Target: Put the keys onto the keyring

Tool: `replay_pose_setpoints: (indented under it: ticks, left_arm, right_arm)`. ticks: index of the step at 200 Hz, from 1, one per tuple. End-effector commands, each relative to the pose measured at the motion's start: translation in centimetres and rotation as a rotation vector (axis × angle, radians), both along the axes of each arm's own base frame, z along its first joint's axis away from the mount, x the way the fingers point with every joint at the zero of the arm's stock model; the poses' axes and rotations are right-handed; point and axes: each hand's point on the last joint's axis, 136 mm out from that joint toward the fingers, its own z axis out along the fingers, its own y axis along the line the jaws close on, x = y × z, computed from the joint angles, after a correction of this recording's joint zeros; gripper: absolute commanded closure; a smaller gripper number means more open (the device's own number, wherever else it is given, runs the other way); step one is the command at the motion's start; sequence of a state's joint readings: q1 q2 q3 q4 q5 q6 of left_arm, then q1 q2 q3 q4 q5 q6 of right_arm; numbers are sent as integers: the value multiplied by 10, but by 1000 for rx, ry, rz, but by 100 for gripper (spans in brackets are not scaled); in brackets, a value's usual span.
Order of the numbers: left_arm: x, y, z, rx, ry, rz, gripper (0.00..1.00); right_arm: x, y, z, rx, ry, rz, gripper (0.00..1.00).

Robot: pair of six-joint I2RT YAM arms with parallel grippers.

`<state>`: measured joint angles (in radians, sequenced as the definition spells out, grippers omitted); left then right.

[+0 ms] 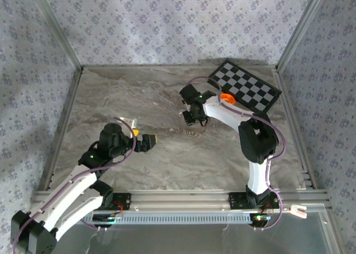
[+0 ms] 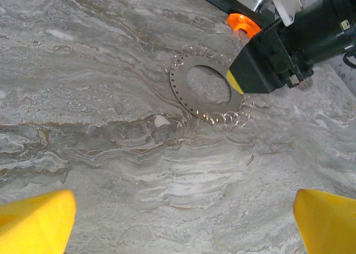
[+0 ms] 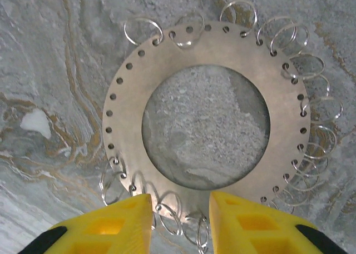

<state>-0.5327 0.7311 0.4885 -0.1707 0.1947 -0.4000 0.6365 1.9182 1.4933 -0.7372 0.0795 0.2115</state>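
– Near the middle of the table (image 1: 183, 168), what lies there?

– The keyring (image 3: 123, 137): a flat silvery disc with a large round opening and small holes all along its rim. It lies flat on the marbled surface. Thin wire loops (image 3: 317, 154) are threaded through many of the rim holes and fan outward.

– State of the right pincer (image 3: 181, 220)?

– Jaws parted by a narrow gap, nothing visibly clamped. In the right wrist view the two yellow fingertips (image 3: 117, 226) stand over the disc's edge, one on each side of a few loops. Whether a pad touches a loop cannot be told. The left wrist view shows that pincer's black body directly over one side of the disc.

– And the left pincer (image 1: 146, 141)?

– Released, jaws fully apart, holding nothing. Its yellow fingertips (image 2: 33, 223) show at the bottom corners of its own view. It faces the disc from the side of the table's left edge, well apart from it.

– Anything else on the table?

– An orange curved piece (image 1: 227, 98) lies beyond the right arm, towards the far right corner. A black-and-white checkered board (image 1: 245, 87) sits tilted in that same corner.
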Motion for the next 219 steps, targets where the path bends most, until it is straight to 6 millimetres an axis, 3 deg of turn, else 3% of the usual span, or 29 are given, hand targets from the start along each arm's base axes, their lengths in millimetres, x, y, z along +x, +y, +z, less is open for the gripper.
replay_pose_setpoints:
  ticks: [1,132,219]
  left_arm:
    - [3,-8,18,-20,-58,-36,0]
    - [2,-7,16,-26,-64,-34,0]
    - [3,-6,19,-24,-73,-25,0]
  right_arm:
    - [-2,2,-3,9,46,17,65]
    - [-32,27,-24,-1,116,103,75]
    - [-39,26,-39,-24,143,106,78]
